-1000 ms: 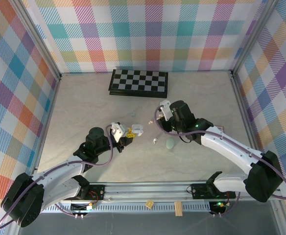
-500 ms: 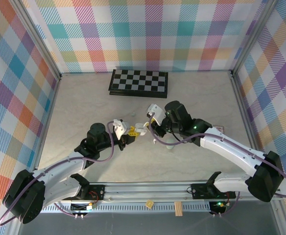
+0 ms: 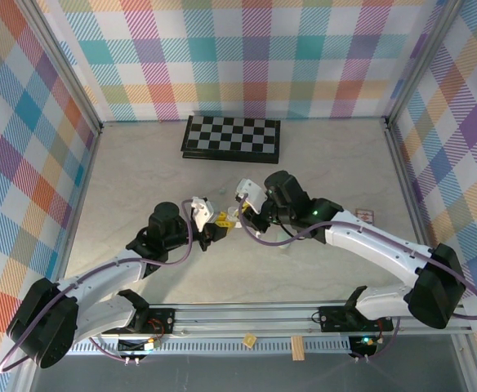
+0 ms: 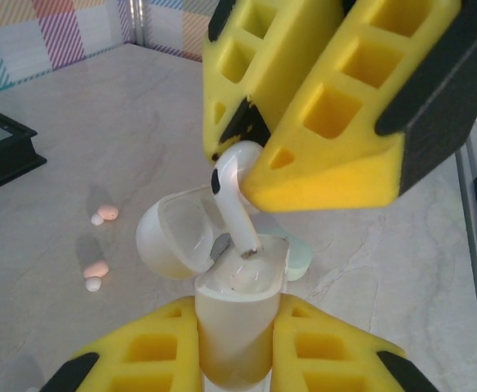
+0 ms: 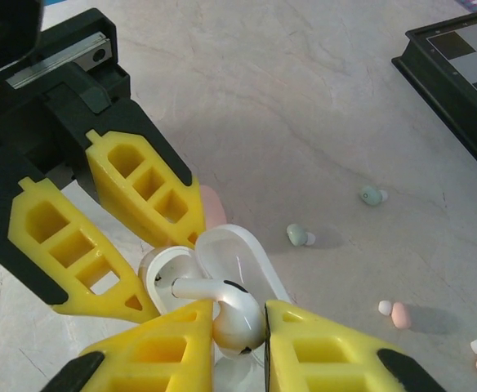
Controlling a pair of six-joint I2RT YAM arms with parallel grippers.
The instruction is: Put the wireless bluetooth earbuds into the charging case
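White stemmed plastic earbud (image 4: 233, 196), long axis near upright, stem tip down at mouth of open white pebble-shaped case (image 4: 232, 347) just below R gripper (image 5: 238, 327), which pinches bud's head. L gripper (image 4: 237, 314) clamps case; arms reach inward, tips meeting.

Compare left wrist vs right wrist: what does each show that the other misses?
Left wrist: the white stemmed earbud, stem tip at the mouth of the open white pebble-shaped charging case, a pale green rounded case behind it. Right wrist: two tiny pale green earbuds on the marble table. Both: left gripper shut on the white case, right gripper shut on the white earbud, pink earbuds, black-and-white chessboard.
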